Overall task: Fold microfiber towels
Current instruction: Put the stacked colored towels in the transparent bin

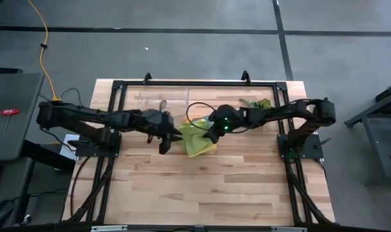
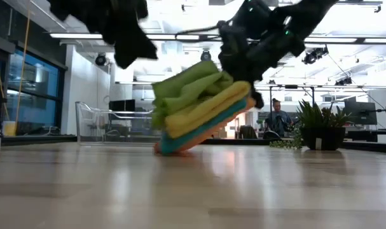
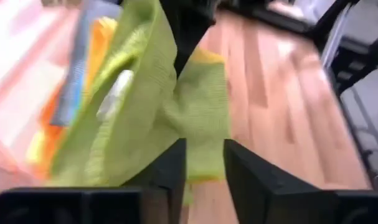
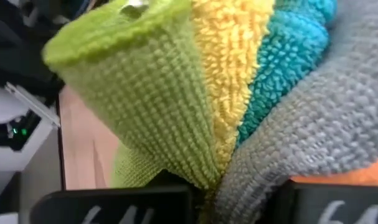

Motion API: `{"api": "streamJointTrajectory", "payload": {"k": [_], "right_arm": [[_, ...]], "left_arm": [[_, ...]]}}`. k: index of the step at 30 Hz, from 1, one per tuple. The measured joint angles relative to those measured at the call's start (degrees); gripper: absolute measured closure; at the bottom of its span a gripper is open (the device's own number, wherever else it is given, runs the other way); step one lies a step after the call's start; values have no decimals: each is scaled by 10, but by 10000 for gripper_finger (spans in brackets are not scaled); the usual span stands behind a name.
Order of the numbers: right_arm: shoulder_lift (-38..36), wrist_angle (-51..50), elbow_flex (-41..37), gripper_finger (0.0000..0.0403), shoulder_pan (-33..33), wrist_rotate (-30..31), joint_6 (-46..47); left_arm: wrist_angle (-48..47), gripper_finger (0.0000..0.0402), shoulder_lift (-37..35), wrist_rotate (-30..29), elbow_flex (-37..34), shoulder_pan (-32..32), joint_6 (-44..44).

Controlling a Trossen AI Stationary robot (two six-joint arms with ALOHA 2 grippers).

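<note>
A stack of microfiber towels (image 1: 196, 142) lies mid-table, lime green on top, then yellow, teal, grey and orange (image 4: 238, 93). In the low view the stack (image 2: 199, 108) is tilted, its right side raised and its lower left edge (image 2: 162, 149) on the table. My right gripper (image 1: 212, 134) is shut on the stack's right edge. My left gripper (image 1: 172, 136) is at the stack's left side, a little above it (image 2: 132, 44). Its fingers (image 3: 205, 171) are slightly apart with the lime green towel (image 3: 145, 106) just beyond them; I cannot tell whether they touch it. My right gripper pinches the stack's right-hand edge (image 4: 220, 155) between its two fingers, with several layers together: lime green, yellow, teal, grey and orange. The fingers come from the table's right side, slanting down (image 2: 247, 73). The stack is tilted, its held side lifted and its left edge on the table.
A clear plastic tray (image 1: 162, 98) stands at the far left of the table. A leafy potted plant stands at the far right. The wooden table (image 1: 201, 187) is bare toward the near edge. A person (image 2: 278, 117) sits in the room behind.
</note>
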Motion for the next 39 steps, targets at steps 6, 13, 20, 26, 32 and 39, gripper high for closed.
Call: {"api": "streamJointTrajectory", "payload": {"k": [6,13,20,26,32,39], "right_arm": [[-90,-91,0,382,-19,-3,-29],[-170,-110,24,382,-29,1,9],[-101,-151,160,382,-41,10,-21],[16,-154,318,382,-73,-37,-64],[136,-174,511,382,-101,-108,-86],[289,-243,679,382,-117,-113,-82]], "left_arm": [[-41,240,-90,-3,59,-1,33],[-40,214,-210,-41,131,1,116],[-4,219,-290,-86,143,1,150],[-2,220,-313,-87,143,1,150],[-8,220,-313,-85,143,1,151],[-5,220,-314,-85,143,1,150]]}}
